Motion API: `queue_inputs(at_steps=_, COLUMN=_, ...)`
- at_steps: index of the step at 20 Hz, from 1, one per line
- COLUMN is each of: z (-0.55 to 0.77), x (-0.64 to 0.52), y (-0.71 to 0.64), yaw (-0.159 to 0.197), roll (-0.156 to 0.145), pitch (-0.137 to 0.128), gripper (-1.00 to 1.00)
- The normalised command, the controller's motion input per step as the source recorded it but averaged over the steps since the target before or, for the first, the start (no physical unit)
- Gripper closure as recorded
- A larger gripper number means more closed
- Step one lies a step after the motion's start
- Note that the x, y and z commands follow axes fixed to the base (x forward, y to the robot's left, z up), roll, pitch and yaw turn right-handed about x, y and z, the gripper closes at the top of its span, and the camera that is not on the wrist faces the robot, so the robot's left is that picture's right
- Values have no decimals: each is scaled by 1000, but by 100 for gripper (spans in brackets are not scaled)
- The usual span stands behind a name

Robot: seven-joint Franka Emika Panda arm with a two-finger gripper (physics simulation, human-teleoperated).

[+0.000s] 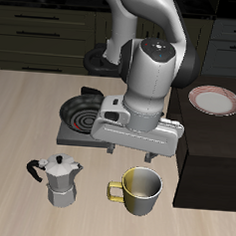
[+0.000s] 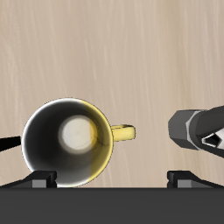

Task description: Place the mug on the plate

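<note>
Mug (image 1: 139, 191) is sitting upright on the wooden table (image 1: 20, 113) close to the front edge, handle pointing toward the moka pot (image 1: 59, 179) just beside it, so basically nothing of the actual job is done yet, it hasn't been picked up and the plate (image 1: 213, 100) is well apart from it, farther back on a dark raised surface (image 1: 212, 157) with nothing on it. Gripper (image 1: 135, 156) hangs right above the mug, a bit back from it, looks like it's lining up for a grab but not touching anything as far as I can see. What's left, I'd guess: come down, grip the rim or handle, lift, carry it back over to the plate and set it down. In the exterior view the fingertips show below the arm's body, clearly apart, so you can roughly judge the spread from there. Wrist view helps: you look straight down into the mug (image 2: 68, 142), pale inside, loop handle sticking out, and both fingertips (image 2: 39, 179) show at the frame edge set wide apart with nothing between them, so the pincer is wide and empty. Wrist view misses the plate entirely though, and also the black frying pan (image 1: 85, 113) behind the arm, only the exterior shows those
</note>
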Motion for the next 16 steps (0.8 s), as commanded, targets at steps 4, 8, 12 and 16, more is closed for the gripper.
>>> queue_inputs(at_steps=4, z=-86, x=-93, y=86, yaw=-9, roll=35, pitch=-51, gripper=-100)
queue_inputs(at_steps=8, z=-111, x=-6, y=-41, yaw=2, roll=-9, pitch=-41, gripper=-100)
queue_inputs(at_steps=12, z=-185, x=-9, y=-12, yaw=14, roll=-11, pitch=-9, gripper=-100)
queue_inputs(at_steps=16, z=-213, x=31, y=-55, yaw=7, roll=-7, pitch=0, gripper=-100)
